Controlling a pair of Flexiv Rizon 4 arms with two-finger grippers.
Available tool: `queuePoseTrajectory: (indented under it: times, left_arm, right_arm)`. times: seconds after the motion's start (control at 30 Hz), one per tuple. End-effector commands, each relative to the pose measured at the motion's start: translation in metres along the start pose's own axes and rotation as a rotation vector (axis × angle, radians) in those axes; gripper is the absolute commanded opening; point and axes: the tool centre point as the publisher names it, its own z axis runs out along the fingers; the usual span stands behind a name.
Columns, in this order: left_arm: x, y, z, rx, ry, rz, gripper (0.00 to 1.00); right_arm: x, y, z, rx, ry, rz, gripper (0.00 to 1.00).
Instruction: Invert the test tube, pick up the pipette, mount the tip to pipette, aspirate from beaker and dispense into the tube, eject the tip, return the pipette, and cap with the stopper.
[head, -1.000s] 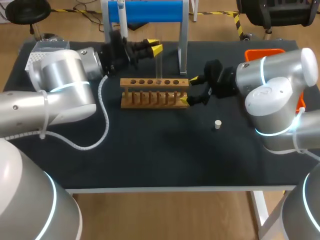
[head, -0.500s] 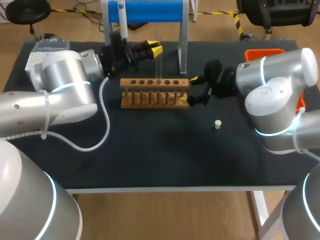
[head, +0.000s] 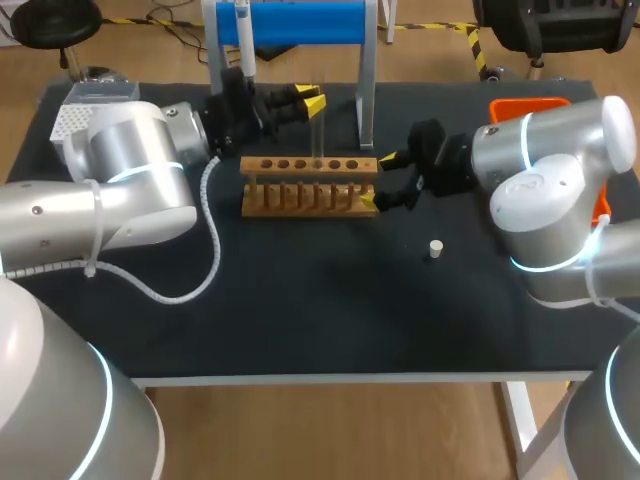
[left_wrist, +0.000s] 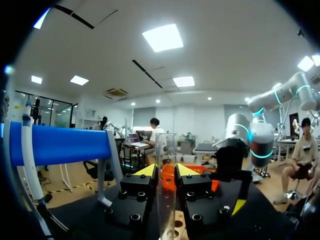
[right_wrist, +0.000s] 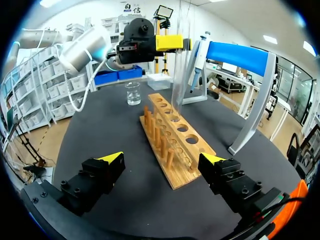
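A clear test tube (head: 318, 135) stands upright with its lower end at a hole of the wooden rack (head: 310, 185). My left gripper (head: 307, 100) is shut on the tube's upper part. From the left wrist, the tube (left_wrist: 166, 150) runs between the yellow-tipped fingers (left_wrist: 145, 171), with the rack (left_wrist: 175, 232) below. My right gripper (head: 378, 181) is open, its fingers flanking the rack's right end; the rack (right_wrist: 175, 132) lies just ahead of the right gripper (right_wrist: 162, 161). The pipette (head: 243, 35) hangs on the blue stand (head: 300, 22). A glass beaker (right_wrist: 132, 93) stands beyond the rack. The white stopper (head: 435, 248) lies on the mat.
A white-grey box (head: 85, 100) sits at the table's back left. At the back right, behind my right arm, an orange tray (head: 530, 105) shows. The stand's legs (head: 366, 95) rise right behind the rack. The dark mat (head: 320, 300) in front of the rack carries only the stopper.
My left arm has shifted very slightly, with the tube still in its gripper at the rack. The right arm has not moved.
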Motion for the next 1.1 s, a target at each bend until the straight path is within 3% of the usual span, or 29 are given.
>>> queuePoseTrajectory:
  times: [0.03, 0.57, 0.8, 1.1]
  left_arm:
    - [-0.001, 0.003, 0.000, 0.007, -0.011, -0.001, 0.00]
    - [-0.002, 0.013, -0.006, -0.002, -0.034, -0.016, 0.00]
    - [-0.002, 0.017, -0.004, -0.153, 0.002, 0.018, 0.00]
    - [-0.002, 0.022, -0.002, -0.236, 0.017, 0.027, 0.00]
  right_arm:
    - [0.000, 0.000, -0.001, 0.002, 0.003, 0.000, 1.00]
    - [0.000, 0.000, -0.001, 0.002, 0.003, 0.000, 1.00]
    - [0.000, 0.000, -0.001, 0.002, 0.003, 0.000, 1.00]
    - [0.000, 0.000, -0.001, 0.002, 0.003, 0.000, 1.00]
